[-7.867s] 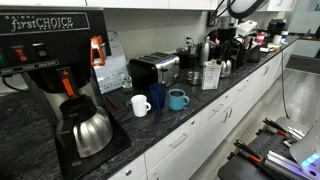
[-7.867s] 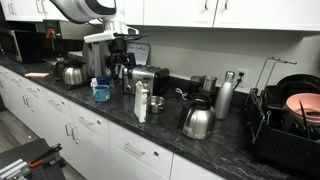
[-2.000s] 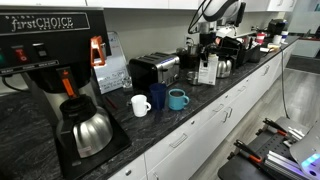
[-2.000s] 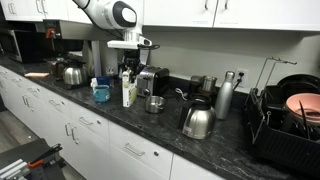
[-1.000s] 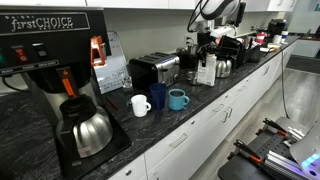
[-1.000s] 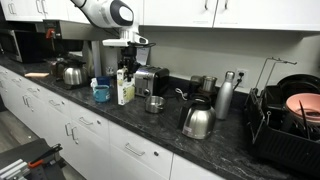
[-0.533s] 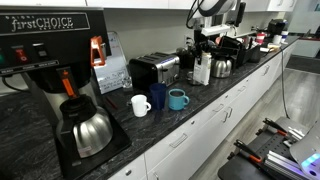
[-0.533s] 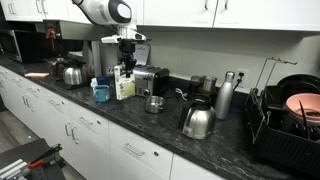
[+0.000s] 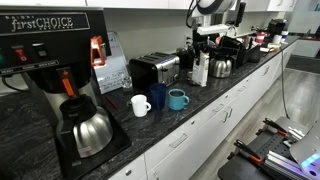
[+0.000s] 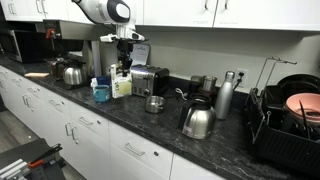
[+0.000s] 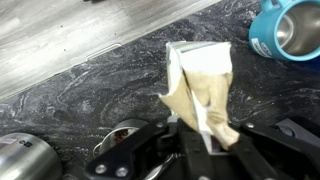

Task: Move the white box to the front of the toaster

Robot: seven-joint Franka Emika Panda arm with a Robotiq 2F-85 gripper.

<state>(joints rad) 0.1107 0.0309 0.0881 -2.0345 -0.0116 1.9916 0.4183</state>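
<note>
My gripper (image 9: 202, 50) (image 10: 124, 66) is shut on the white box (image 9: 201, 69) (image 10: 122, 85), gripping it at its top. The box hangs slightly tilted over the dark counter, beside the front corner of the silver toaster (image 9: 153, 68) (image 10: 150, 78). In the wrist view the white box (image 11: 198, 72), with tan flaps, sticks out from between the black fingers of the gripper (image 11: 200, 135). The speckled counter lies below it.
A white mug (image 9: 141, 104), a dark blue mug (image 9: 158, 96) and a teal mug (image 9: 177, 99) (image 11: 285, 28) stand near the counter edge. The black coffee machine (image 9: 50, 55) and its carafe (image 9: 88, 130) fill one end. A kettle (image 10: 197, 120), a steel bottle (image 10: 225, 97) and a dish rack (image 10: 290, 120) stand further along.
The gripper has carried the white box along the counter toward the toaster and the mugs, after closing on it.
</note>
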